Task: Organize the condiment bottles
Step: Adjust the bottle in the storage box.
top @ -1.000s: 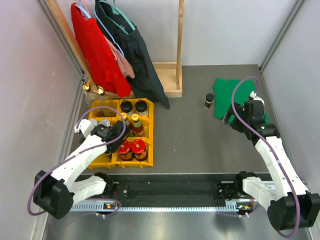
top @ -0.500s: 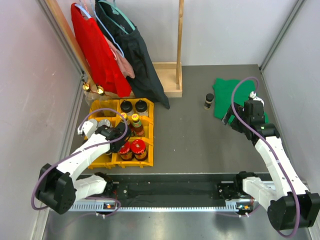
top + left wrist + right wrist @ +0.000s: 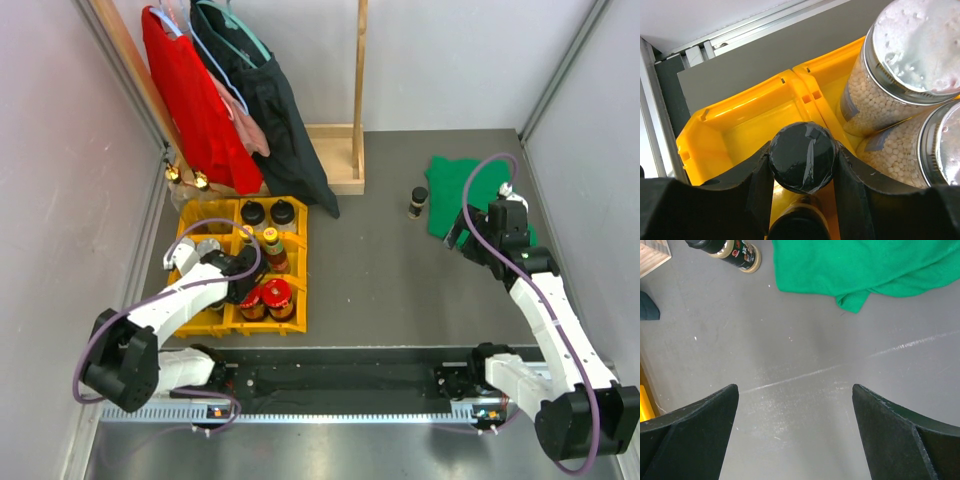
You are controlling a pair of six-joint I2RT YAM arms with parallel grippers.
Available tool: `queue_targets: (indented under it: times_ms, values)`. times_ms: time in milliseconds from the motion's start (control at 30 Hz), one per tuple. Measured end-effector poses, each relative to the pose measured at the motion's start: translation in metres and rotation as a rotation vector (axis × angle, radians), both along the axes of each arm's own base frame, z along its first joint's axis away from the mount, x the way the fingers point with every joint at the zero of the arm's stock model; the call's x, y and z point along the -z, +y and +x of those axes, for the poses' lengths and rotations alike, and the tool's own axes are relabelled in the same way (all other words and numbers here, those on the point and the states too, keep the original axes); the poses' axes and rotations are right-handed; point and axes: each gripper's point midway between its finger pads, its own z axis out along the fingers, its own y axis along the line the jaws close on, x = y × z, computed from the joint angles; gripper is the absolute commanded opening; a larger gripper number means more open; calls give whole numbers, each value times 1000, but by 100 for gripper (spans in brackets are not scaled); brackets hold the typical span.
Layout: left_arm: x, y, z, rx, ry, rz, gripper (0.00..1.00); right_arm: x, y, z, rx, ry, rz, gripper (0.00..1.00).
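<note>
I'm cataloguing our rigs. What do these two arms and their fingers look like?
The left arm and right arm match: white tubular links, black joints and black bases. A thin purple cable loops loosely along each. The left fingers and right fingers are matt black, broad and wedge-shaped. No markings show.

You see only the bottle [image 3: 802,157] cap, body hidden beneath; canisters [image 3: 900,75] and jar [image 3: 732,251] cropped at frame edges.
</note>
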Motion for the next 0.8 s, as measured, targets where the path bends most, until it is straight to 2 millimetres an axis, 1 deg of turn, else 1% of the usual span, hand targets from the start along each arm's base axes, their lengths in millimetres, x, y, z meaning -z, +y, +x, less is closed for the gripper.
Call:
queue_targets:
  times_ms: [133,200,300,400,500,600,700,800]
  values:
    - [4,0,1,-10,7,10,23,0,0,0,0,0,0,95]
    - [4,1,1,-13,4,12,35,0,0,0,0,0,0,95]
    - [4,0,1,-13,5,10,48,1,0,0,0,4,0,95]
    - [4,0,1,-7,11,9,51,1,0,0,0,4,0,95]
    - [2,-2,2,5,12,-3,52,1,0,0,0,5,0,95]
    - [-1,-4,3,19,-1,-21,54,1,0,0,0,5,0,95]
    - [-4,-5,2,32,-8,-39,58,1,0,0,0,5,-1,95]
    - [-9,-6,2,48,-21,-54,59,1,0,0,0,5,-1,95]
